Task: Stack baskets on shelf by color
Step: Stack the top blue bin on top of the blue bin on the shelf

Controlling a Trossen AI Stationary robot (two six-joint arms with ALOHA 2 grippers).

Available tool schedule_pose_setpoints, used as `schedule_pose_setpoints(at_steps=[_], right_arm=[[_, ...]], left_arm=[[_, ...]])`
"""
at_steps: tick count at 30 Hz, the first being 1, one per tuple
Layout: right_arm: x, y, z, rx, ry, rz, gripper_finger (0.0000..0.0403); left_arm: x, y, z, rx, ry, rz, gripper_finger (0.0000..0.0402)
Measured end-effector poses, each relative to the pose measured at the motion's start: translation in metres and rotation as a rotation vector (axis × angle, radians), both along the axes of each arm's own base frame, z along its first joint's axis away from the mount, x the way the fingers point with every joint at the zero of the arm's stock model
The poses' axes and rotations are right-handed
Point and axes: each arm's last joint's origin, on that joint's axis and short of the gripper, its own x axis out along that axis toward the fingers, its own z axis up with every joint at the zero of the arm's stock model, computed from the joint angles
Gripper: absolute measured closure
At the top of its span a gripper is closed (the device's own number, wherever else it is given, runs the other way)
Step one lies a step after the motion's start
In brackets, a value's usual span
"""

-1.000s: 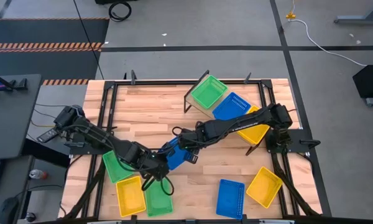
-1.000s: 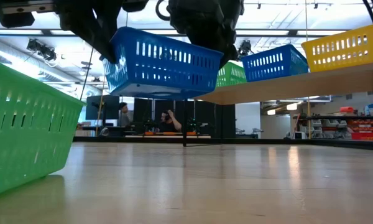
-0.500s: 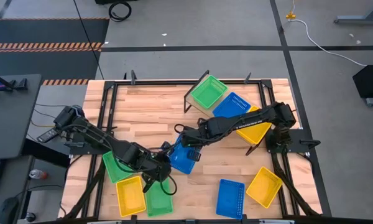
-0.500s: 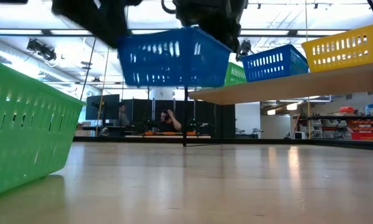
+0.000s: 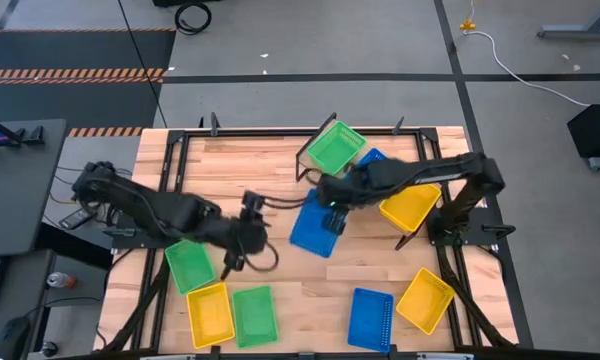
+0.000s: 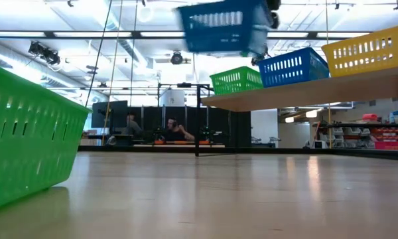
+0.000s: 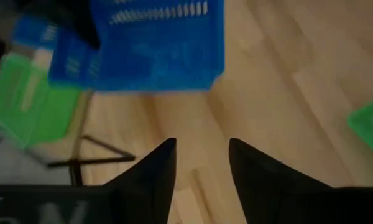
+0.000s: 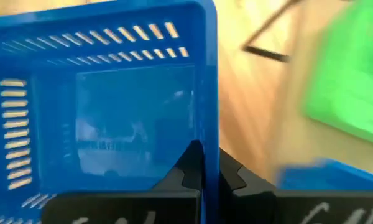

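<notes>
Blue basket [image 5: 314, 223] hangs above the worktop [image 5: 250, 170] just beside the shelf [image 5: 315, 150] in the high view, pinched by the right gripper [image 5: 332, 203]; the left gripper [image 5: 248, 228] is apart from it. Low view: the basket [image 6: 222, 26] rides higher than the shelf [image 6: 305, 89]. Left wrist: fingers [image 7: 155, 171] spread, empty. Right wrist: fingers [image 8: 193, 162] pressed together on the basket's wall [image 8: 208, 93].

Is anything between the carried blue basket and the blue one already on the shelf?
Nothing visible. The right gripper holds the basket in the air, short of the shelf's blue basket, with open space between them.
</notes>
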Motion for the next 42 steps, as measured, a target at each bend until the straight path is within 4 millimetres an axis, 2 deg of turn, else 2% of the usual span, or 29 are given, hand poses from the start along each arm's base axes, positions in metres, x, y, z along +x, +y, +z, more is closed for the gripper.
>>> schedule_pose_setpoints(at_steps=[4,10,15,19,30,34,39,42], right_arm=[[-0.025,-0.008,0.023,-0.020,-0.030,-0.026,0.0394],[-0.066,-0.023,0.051,-0.079,-0.047,-0.087,0.0394],[-0.094,-0.038,0.063,-0.101,-0.011,-0.145,0.0394],[-0.108,-0.051,0.068,-0.118,0.023,-0.180,0.0394],[-0.130,-0.076,0.075,-0.146,0.067,-0.215,0.0394],[-0.131,-0.083,0.072,-0.142,0.083,-0.239,0.0394],[-0.131,-0.087,0.063,-0.090,0.112,-0.243,0.0394],[-0.130,-0.088,0.061,-0.078,0.120,-0.241,0.0394]], left_arm=[[-0.005,0.016,0.014,-0.078,-0.101,0.041,0.0278],[-0.002,0.037,0.008,-0.182,-0.234,0.052,0.0301],[0.003,0.051,0.002,-0.219,-0.324,0.073,0.0310],[0.009,0.058,0.001,-0.211,-0.393,0.076,0.0310],[0.024,0.089,-0.027,-0.313,-0.584,0.033,0.0311],[0.025,0.098,-0.038,-0.365,-0.640,0.027,0.0311],[0.022,0.107,-0.061,-0.378,-0.632,0.030,0.0312],[0.020,0.116,-0.067,-0.385,-0.626,0.055,0.0311]])
